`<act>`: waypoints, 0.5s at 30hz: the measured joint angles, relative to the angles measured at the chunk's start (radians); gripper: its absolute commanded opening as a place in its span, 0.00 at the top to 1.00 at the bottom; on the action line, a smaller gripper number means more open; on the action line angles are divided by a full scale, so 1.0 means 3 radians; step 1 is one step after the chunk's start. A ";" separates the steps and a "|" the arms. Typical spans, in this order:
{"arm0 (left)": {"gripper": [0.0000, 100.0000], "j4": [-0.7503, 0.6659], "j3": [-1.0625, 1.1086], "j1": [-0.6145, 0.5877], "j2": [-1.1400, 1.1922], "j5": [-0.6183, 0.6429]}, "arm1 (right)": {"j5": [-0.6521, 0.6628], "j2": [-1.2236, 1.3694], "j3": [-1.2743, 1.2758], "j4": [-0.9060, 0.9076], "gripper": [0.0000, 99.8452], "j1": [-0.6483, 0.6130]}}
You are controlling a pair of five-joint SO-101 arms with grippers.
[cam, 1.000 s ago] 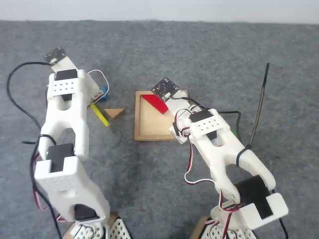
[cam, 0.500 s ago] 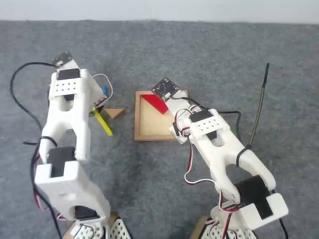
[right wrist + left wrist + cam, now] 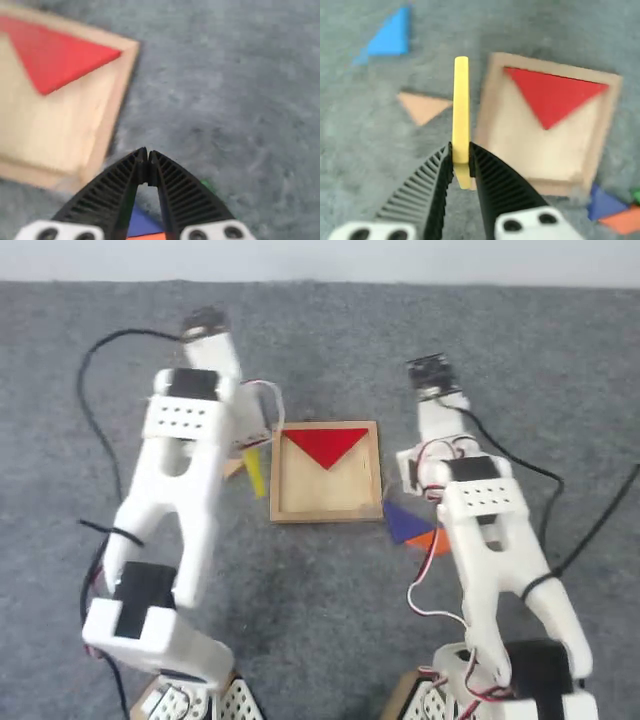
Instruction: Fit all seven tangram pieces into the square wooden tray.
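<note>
My left gripper (image 3: 461, 159) is shut tightly on the yellow piece (image 3: 461, 107). The piece stands on its thin edge between the two fingers and reaches forward well past the fingertips. In the high view the piece hangs just beside the outer wall of the tray (image 3: 275, 485), on the tray's left side, and I cannot tell if it touches the wall.

On the other side of this hand, away from the tray, the tan triangle (image 3: 422, 106) lies flat on the grey mat (image 3: 330, 640), near the yellow piece. Farther out from the hand, beyond the tan one, lies the light blue triangle (image 3: 390, 40), well apart from the tray.

Inside the tray, to the right of my left hand, the red triangle (image 3: 325, 445) lies flat. Its long side is against the far wall and its point is toward the middle of the tray. The other part of the tray floor is bare wood.

My right gripper (image 3: 148, 170) has its fingers pressed together with nothing between them. It hangs over the mat just outside the right wall of the tray. Behind its fingertips, under the hand, the dark blue piece (image 3: 400, 522) and the orange piece (image 3: 430, 538) lie touching each other, just beside the near right corner of the tray. A small green bit (image 3: 206, 185) shows next to one finger; what it is I cannot tell.
</note>
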 measured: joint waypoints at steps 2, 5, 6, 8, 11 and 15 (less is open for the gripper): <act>0.99 0.0015 -0.0159 0.0113 0.0159 -0.0159 | -0.0087 -0.0026 0.0000 0.0000 0.99 0.0102; 0.99 0.0113 -0.0414 0.0220 0.0532 -0.0256 | -0.0138 -0.0026 0.0000 -0.0005 0.99 0.0153; 0.99 0.0143 -0.0506 0.0245 0.0670 -0.0292 | -0.0138 -0.0026 0.0000 -0.0010 0.99 0.0148; 0.99 0.0235 -0.0706 0.0266 0.0946 -0.0384 | -0.0153 -0.0026 0.0000 -0.0010 0.99 0.0133; 0.99 0.0414 -0.1059 0.0266 0.1233 -0.0445 | -0.0153 -0.0026 0.0000 -0.0010 0.99 0.0138; 0.99 0.0552 -0.1391 0.0281 0.1514 -0.0547 | -0.0153 -0.0026 0.0000 -0.0020 0.99 0.0133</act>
